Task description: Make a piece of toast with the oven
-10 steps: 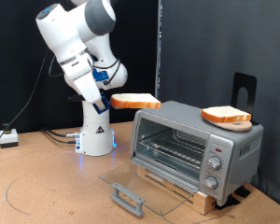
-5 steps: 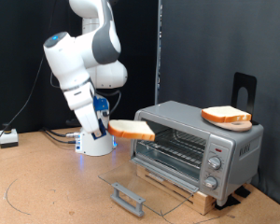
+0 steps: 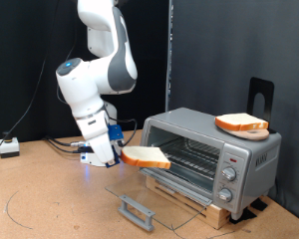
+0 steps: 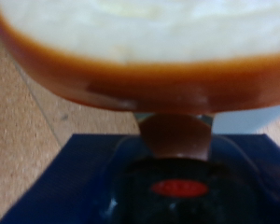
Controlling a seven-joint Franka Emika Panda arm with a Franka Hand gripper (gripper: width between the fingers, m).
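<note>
Since the earlier pictures we have brought the piece of toast (image 3: pixel 147 156) down from about the height of the oven's roof to the height of its open mouth, and the arm has folded lower with it. We hold the slice on a utensil in the end effector (image 3: pixel 122 155), the fingers closed on the handle, and it hangs flat just in front of the oven (image 3: pixel 211 149), at the exterior view's left of the opening and above the lowered glass door (image 3: pixel 154 193). A second slice (image 3: pixel 241 123) lies on top of the oven, well apart from ours.

To do this step well, in our judgement, we keep the slice level and line it up with the wire rack (image 3: pixel 184 157) before going in, so that its leading edge passes over the rack's front bar and under the roof of the cavity. We should also stay clear of the open door and its handle (image 3: pixel 136 210) below.

Our arm stands on its base on the desk (image 3: pixel 50 199) at the exterior view's left, the upper links rising and then bending sharply down, so the wrist sits low and points toward the oven. In the wrist view the crust (image 4: pixel 140 79) fills the picture right against the camera, which fits the slice resting on the utensil just ahead of the fingers.
</note>
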